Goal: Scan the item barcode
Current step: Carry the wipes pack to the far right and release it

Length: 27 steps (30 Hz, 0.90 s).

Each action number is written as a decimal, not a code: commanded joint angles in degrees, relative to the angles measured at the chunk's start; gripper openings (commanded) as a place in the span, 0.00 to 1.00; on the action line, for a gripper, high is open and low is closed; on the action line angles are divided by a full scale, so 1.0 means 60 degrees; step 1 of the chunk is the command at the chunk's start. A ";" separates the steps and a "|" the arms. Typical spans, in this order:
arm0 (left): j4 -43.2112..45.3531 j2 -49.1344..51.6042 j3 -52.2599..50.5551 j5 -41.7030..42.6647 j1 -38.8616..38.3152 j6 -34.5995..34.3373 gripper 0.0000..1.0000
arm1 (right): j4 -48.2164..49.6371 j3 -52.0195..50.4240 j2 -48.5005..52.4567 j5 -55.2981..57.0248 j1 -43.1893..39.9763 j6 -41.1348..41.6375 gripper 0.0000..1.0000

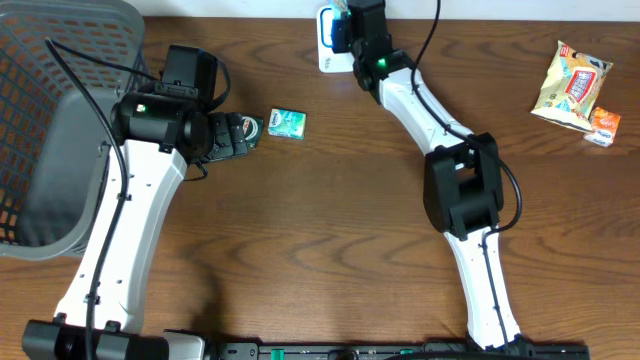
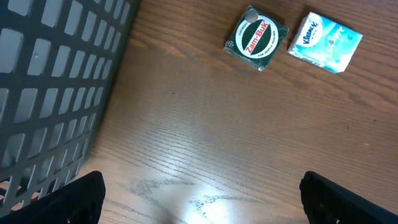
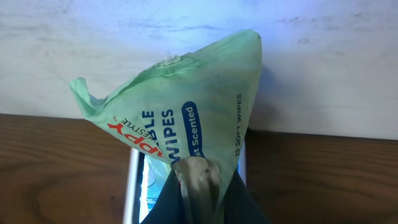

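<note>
Right gripper (image 3: 198,180) pinches the wipes pack (image 3: 180,106) over the lit scanner (image 3: 133,186), scan seemingly underway, while left gripper (image 2: 202,202) hangs wide open and empty near tin (image 2: 256,38) and tissues (image 2: 324,42), likely next.

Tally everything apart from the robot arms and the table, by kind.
Basket: 1
Tin: 1
Tissue pack: 1
Wipes pack: 1
Snack bag: 1
Orange box: 1
Scanner: 1
Total: 7
</note>
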 commanded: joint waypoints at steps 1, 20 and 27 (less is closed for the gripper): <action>-0.0022 -0.0015 0.0011 -0.0157 0.0018 -0.0047 0.99 | -0.0284 0.0310 -0.0809 0.0248 -0.0481 0.0036 0.01; -0.0018 -0.0015 0.0011 -0.0157 0.0018 -0.0047 0.99 | -0.8080 0.0095 -0.2091 0.4266 -0.4572 -0.0182 0.01; -0.0018 -0.0015 0.0011 -0.0157 0.0018 -0.0047 0.98 | -0.8746 0.0091 -0.2091 0.3115 -0.5781 -0.0178 0.54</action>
